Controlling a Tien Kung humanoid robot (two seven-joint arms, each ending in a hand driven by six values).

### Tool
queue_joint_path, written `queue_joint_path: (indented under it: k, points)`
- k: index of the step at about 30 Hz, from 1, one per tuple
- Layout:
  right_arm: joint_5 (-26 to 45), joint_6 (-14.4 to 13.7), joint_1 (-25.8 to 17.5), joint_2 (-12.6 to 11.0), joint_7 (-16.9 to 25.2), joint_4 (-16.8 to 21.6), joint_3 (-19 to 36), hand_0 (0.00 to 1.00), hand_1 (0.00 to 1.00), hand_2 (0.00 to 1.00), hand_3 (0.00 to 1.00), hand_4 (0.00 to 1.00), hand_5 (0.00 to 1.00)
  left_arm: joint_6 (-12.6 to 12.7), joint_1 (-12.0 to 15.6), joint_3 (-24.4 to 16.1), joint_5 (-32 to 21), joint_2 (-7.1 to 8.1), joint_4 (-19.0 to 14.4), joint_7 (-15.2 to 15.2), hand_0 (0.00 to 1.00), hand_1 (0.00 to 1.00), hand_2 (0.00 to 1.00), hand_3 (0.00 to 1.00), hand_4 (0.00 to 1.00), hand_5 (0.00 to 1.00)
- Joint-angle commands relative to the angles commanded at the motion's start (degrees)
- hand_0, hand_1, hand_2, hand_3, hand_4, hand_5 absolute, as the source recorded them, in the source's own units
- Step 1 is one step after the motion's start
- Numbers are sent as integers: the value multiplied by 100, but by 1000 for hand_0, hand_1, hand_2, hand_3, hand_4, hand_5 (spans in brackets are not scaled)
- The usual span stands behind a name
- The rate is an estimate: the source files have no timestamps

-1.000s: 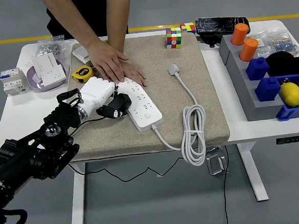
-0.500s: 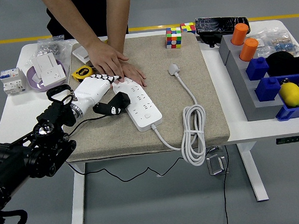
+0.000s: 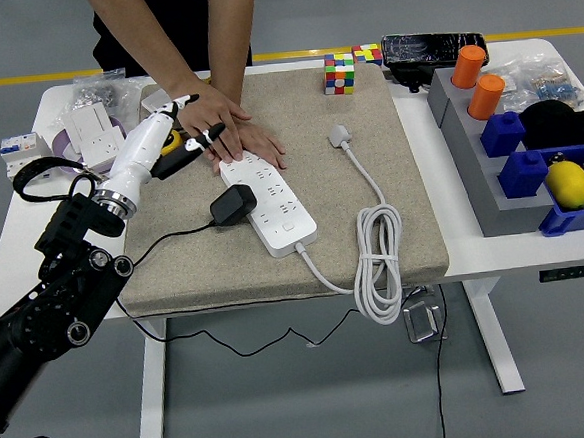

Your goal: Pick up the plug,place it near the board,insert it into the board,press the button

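The black plug (image 3: 233, 204) with its thin black cord lies on the beige mat (image 3: 411, 201), pressed against the left side of the white power board (image 3: 276, 205). Whether its pins sit in a socket I cannot tell. My left hand (image 3: 187, 126) hovers up and to the left of the plug, fingers stretched out and holding nothing. It is close to the person's hands (image 3: 228, 128), which press flat on the board's far end. The board's own white plug (image 3: 340, 133) and coiled cable (image 3: 375, 263) lie to the right.
A yellow tape measure (image 3: 169, 143) sits partly under my hand. A purple bowl (image 3: 65, 155) with a white socket and a breaker (image 3: 19, 158) are at far left. Rubik's cubes (image 3: 340, 73) stand at the back. Grey bins (image 3: 469, 167) with orange cylinders, blue blocks and a lemon (image 3: 568, 185) fill the right.
My left hand has let go of the black plug beside the board, opened, and lifted away up and to the left. The plug stays against the board. The person's hands have not moved.
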Motion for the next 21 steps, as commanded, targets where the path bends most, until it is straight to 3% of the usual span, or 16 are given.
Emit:
queue_joint_path:
  k: [4,8,12,17,21]
  points:
    - [-10,-7,-22,16,2,-15,57,900,841,796,805,998,974,-105,435,-472,-968,-16,-855,239,911,988,977,960,998,998]
    - [-36,-8,-32,32,5,-15,106,900,841,796,805,998,974,-233,903,-771,-1937,73,-1638,490,911,988,977,960,998,998]
    - [-46,-9,-47,30,4,-19,135,898,841,796,804,998,975,-331,1434,-970,-2905,209,-2294,712,911,973,963,959,998,998]
    - [-37,-6,-72,19,2,-30,147,899,840,796,804,998,976,-432,2042,-1119,-4097,290,-2842,967,894,950,937,955,998,998]
    - [-63,-9,-85,19,4,-22,199,899,840,796,804,998,976,-650,2500,-1279,-3681,274,-3166,1309,894,950,937,955,998,998]
